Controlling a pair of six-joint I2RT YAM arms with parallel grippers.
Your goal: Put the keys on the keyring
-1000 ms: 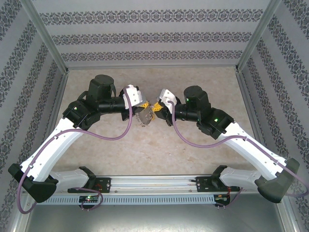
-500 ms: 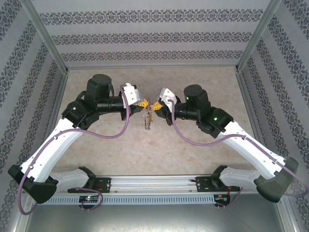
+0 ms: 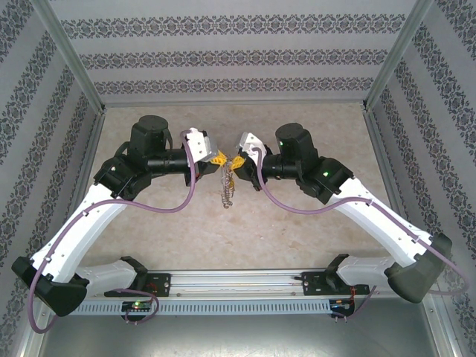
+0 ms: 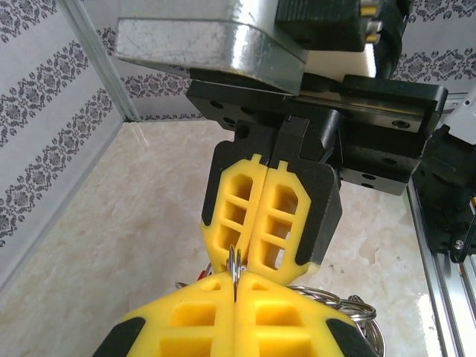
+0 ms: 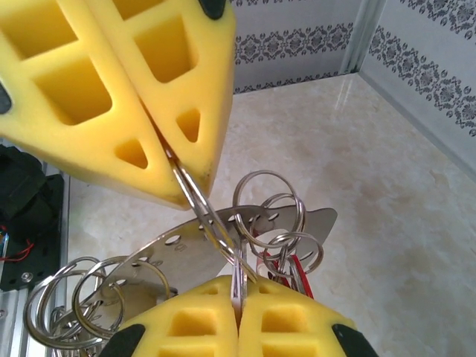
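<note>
The top external camera looks down from above and behind the arm bases (image 3: 137, 271) over the whole worktop (image 3: 245, 234). The wrist cameras sit close behind the left fingers (image 4: 186, 327) and right fingers (image 5: 193, 327), facing each other; all three views share that meeting spot.

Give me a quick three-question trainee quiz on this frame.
1. True or false: the left gripper and the right gripper both pinch the keyring.
2. The keyring: A) hangs above the table; B) lies flat on it; C) stands upright on it.
3. In the right wrist view, what colour is the small piece hanging on the keyring?

Key: 1 true; 2 A; 3 red.
</note>
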